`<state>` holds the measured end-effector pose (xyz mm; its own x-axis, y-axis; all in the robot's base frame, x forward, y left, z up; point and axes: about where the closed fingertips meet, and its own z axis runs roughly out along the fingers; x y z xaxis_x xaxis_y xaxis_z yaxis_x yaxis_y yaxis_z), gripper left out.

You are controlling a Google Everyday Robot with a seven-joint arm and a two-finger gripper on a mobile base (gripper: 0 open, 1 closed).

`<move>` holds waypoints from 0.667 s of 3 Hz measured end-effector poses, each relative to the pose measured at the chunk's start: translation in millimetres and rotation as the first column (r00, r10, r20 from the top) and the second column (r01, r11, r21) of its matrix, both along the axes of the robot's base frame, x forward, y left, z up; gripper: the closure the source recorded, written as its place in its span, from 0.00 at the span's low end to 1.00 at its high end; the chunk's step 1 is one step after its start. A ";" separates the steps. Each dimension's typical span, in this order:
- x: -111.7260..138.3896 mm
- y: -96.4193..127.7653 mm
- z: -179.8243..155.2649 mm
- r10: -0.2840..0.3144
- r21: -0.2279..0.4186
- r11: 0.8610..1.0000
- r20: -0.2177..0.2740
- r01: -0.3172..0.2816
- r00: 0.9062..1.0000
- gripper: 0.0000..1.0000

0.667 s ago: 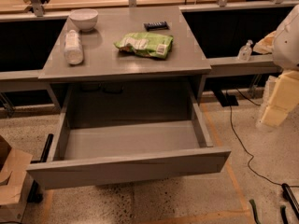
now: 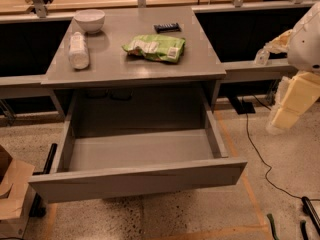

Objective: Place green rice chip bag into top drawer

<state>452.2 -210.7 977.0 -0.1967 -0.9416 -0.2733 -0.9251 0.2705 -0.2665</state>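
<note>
The green rice chip bag [image 2: 155, 47] lies flat on the grey table top [image 2: 130, 66], right of its middle. The top drawer [image 2: 137, 179] is pulled fully out below the table top and its inside is bare. My arm [image 2: 295, 96], white and cream, hangs at the right edge of the view, well away from the bag. My gripper [image 2: 300, 219] shows cream-coloured at the right edge, above table height, beside the small bottle right of the table. It holds nothing that I can see.
A white bottle [image 2: 78, 50] lies on the table's left side. A white bowl [image 2: 90, 20] stands at the back left and a small black bar [image 2: 166, 27] at the back. A cardboard box [image 2: 11, 189] sits left of the drawer. A black cable [image 2: 252, 149] runs over the floor at right.
</note>
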 end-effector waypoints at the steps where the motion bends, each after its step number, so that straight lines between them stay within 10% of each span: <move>1: 41.4 22.5 -10.2 0.051 0.138 0.989 0.070 -0.060 0.996 0.00; 2: 101.5 54.1 -12.4 0.058 0.291 0.951 0.162 -0.104 0.985 0.00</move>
<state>553.7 -156.6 964.6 -0.0584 -0.8243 -0.5632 -0.9029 0.2842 -0.3223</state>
